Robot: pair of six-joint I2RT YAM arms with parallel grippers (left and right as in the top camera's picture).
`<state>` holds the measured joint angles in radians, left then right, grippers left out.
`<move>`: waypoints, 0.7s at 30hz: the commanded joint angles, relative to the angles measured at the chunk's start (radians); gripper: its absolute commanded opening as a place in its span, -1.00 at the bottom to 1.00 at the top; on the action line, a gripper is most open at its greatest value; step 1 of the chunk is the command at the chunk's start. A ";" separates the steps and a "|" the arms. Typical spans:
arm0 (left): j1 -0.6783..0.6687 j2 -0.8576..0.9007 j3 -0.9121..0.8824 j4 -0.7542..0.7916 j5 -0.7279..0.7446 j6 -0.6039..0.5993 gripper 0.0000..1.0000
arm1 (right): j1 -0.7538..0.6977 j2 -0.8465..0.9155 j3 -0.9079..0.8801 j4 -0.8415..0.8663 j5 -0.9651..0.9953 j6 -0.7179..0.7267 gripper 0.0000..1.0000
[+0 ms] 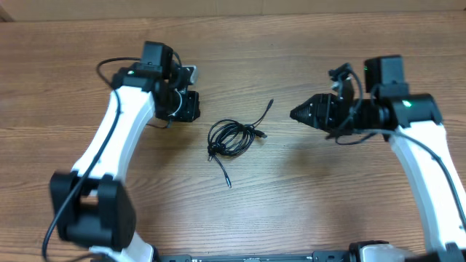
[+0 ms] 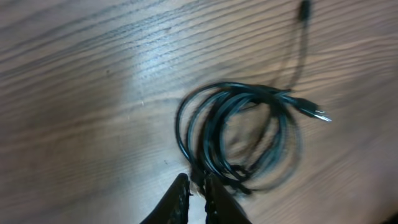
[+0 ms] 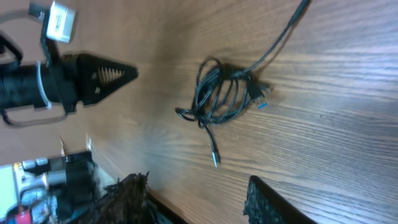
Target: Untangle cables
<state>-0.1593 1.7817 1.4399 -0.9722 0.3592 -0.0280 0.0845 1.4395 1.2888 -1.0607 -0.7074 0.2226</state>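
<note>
The cables [image 1: 231, 138] are thin black cords wound into a small loose coil in the middle of the wooden table. One end trails up right and another down towards the front, and a small plug lies at the coil's right. The coil also shows in the left wrist view [image 2: 245, 92] and the right wrist view [image 3: 214, 99]. My left gripper [image 1: 194, 109] is left of the coil with its fingers [image 2: 196, 186] together and nothing in them; their tips are well above the table. It shows as a closed point in the right wrist view [image 3: 130, 73]. My right gripper [image 1: 293, 114] is right of the coil, clear of it, with fingers [image 3: 196, 179] wide apart and empty.
The wooden table [image 1: 306, 196] carries only the cables. The table's edge and some equipment [image 3: 43, 180] show at the lower left of the right wrist view. The arm bases stand at the front corners.
</note>
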 commanded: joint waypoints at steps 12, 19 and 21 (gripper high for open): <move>-0.027 0.263 0.002 0.104 0.126 0.281 -0.29 | 0.227 0.275 0.020 0.129 0.236 0.371 -0.17; -0.043 0.279 0.002 0.114 0.132 0.323 0.06 | 0.359 0.361 0.019 0.218 0.452 0.539 -0.09; -0.050 0.279 0.002 0.114 0.131 0.323 0.04 | 0.389 0.387 0.019 0.247 0.457 0.568 -0.07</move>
<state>-0.1890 2.0499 1.4395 -0.8616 0.4610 0.2619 0.4301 1.7897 1.2892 -0.8406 -0.3504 0.6834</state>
